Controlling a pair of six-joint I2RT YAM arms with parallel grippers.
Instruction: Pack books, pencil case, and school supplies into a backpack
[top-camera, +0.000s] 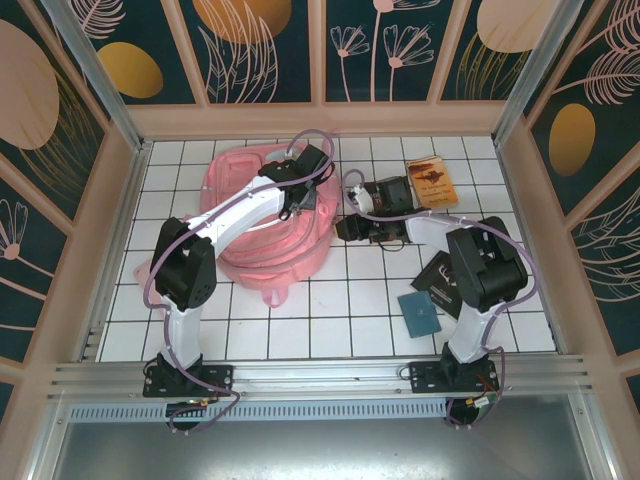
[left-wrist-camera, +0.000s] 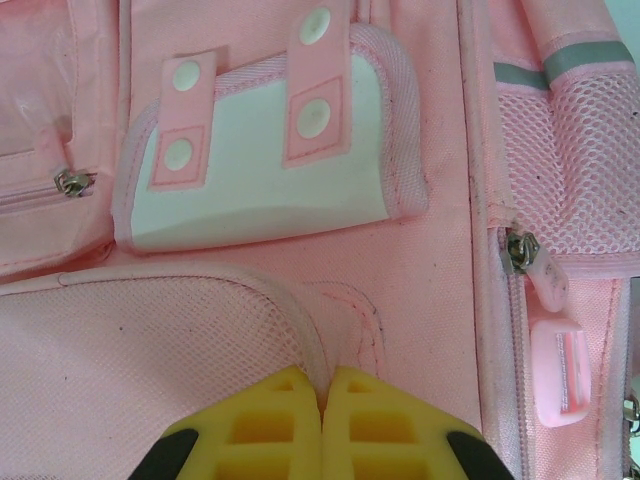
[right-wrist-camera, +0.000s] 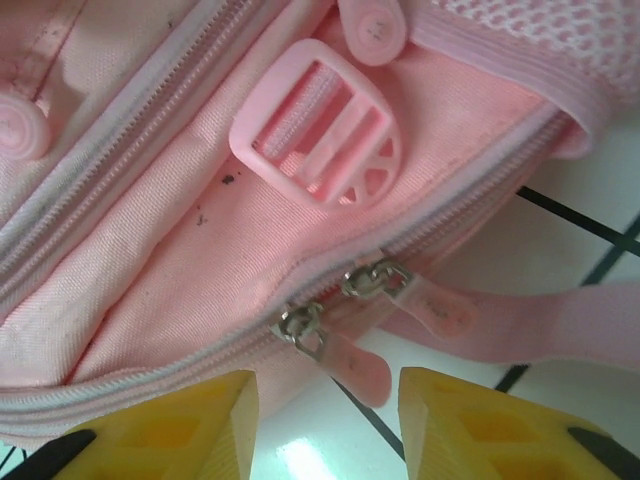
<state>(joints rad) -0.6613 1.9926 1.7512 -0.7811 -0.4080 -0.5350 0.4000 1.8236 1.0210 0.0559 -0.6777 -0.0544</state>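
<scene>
A: Where is the backpack now, and how will it handle?
B: It lies flat on the tiled table, left of centre, front side up. It is soft cloth, so I judge it light but floppy. It will sag and fold if lifted at one point, and there is no stiff part to push against.
A: Where to take hold, pls?
B: At the zipper pulls, on the edge just in front of the right gripper. They are small flat tabs, prob. slippery, so pinch deep, near the metal slider. The two sliders meet, i.e. this zipper looks closed.
A: Grippers?
B: The right gripper is released, jaws apart. One tab lies just ahead between them, not touched. The left gripper is clenched, pads together, low over the bag's front beside the mesh pocket. Whether it pinches the seam I cannot tell.
A: And the books?
B: Outside the bag. An orange-brown book is at far right, and a black book lies beside the right arm. They are thin paperbacks and bend a little, so take them by an edge.
</scene>
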